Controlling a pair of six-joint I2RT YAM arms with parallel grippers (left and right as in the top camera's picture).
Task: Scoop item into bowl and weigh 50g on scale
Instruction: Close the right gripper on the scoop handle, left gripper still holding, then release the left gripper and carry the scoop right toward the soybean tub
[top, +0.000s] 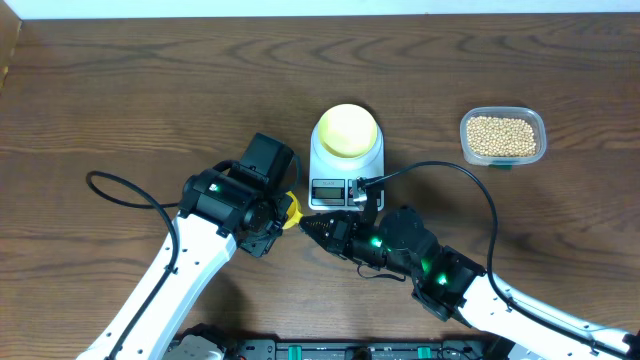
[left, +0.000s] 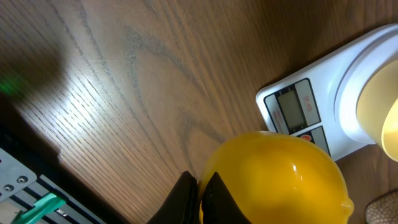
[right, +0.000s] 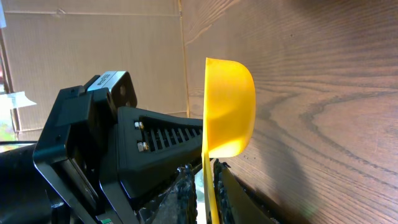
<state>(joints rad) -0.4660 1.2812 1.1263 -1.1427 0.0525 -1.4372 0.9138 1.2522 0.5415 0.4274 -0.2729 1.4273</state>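
Note:
The white scale (top: 330, 188) stands at mid-table with the pale-yellow bowl (top: 346, 130) on its platform; both also show in the left wrist view, scale (left: 336, 106) and bowl (left: 380, 106). The beans (top: 502, 135) lie in a clear tub at the right. In front of the scale a yellow scoop (top: 291, 208) hangs between both arms. My left gripper (top: 283, 213) is shut on it, fingertips pinched by the cup (left: 280, 180). My right gripper (top: 306, 227) comes from the right, shut on the scoop's thin handle (right: 206, 186) below the cup (right: 230, 106).
The clear tub (top: 541, 126) sits right of the scale, well apart from both arms. A black cable (top: 470, 180) loops from the right arm past the scale's front corner. Another cable (top: 120, 190) trails left of the left arm.

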